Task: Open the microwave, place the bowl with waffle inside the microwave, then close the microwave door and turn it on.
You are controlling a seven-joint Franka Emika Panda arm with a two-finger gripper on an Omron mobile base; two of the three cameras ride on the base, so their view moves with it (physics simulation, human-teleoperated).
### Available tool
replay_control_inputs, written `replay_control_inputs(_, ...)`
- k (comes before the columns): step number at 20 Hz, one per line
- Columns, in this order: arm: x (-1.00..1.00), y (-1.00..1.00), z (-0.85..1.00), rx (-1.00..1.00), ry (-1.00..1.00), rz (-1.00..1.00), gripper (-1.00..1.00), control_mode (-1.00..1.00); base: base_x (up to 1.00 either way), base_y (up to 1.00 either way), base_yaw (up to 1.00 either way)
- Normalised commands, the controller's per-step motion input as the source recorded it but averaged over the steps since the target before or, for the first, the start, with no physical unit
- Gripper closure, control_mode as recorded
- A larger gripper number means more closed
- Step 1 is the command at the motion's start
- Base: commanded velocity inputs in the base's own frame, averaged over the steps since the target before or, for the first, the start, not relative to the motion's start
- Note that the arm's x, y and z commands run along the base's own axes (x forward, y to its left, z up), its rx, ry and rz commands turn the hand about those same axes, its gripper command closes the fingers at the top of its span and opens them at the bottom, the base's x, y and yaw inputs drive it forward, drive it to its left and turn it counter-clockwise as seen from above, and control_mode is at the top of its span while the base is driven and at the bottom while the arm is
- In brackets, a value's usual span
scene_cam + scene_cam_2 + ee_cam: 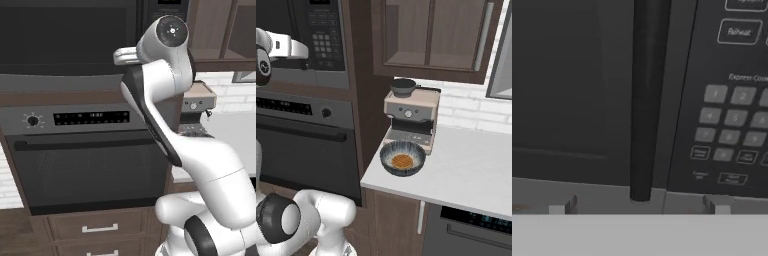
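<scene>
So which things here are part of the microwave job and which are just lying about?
Job: microwave, its door shut, bowl, waffle, gripper with jaws open.
Lying about: oven, coffee machine, drawers.

Striped bowl (402,158) holding waffle (402,161) on pale counter (471,170), just before coffee machine (411,117), microwave (318,40) keypad upper left above oven (303,135), white arm (283,47) before the microwave.

Soft, even, flat light fills the kitchen with barely any shadows or glare, while the close view of the microwave (587,100) looks dim and slightly blurred.
</scene>
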Motion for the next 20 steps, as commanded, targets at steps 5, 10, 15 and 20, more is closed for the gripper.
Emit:
replay_control_inputs(5, 0.56, 0.08, 0.00, 0.00, 0.00, -0.02, -1.00, -1.00, 0.00, 0.00, 0.00)
replay_control_inputs(10, 0.38, 0.00, -0.05, 0.00, 0.00, 0.00, -1.00, -1.00, 0.00, 0.00, 0.00)
replay_control_inputs(15, 0.31, 0.00, -0.20, 0.00, 0.00, 0.00, -1.00, -1.00, 0.00, 0.00, 0.00)
replay_control_inputs(20, 0.48, 0.01, -0.33, 0.00, 0.00, 0.00, -1.00, -1.00, 0.00, 0.00, 0.00)
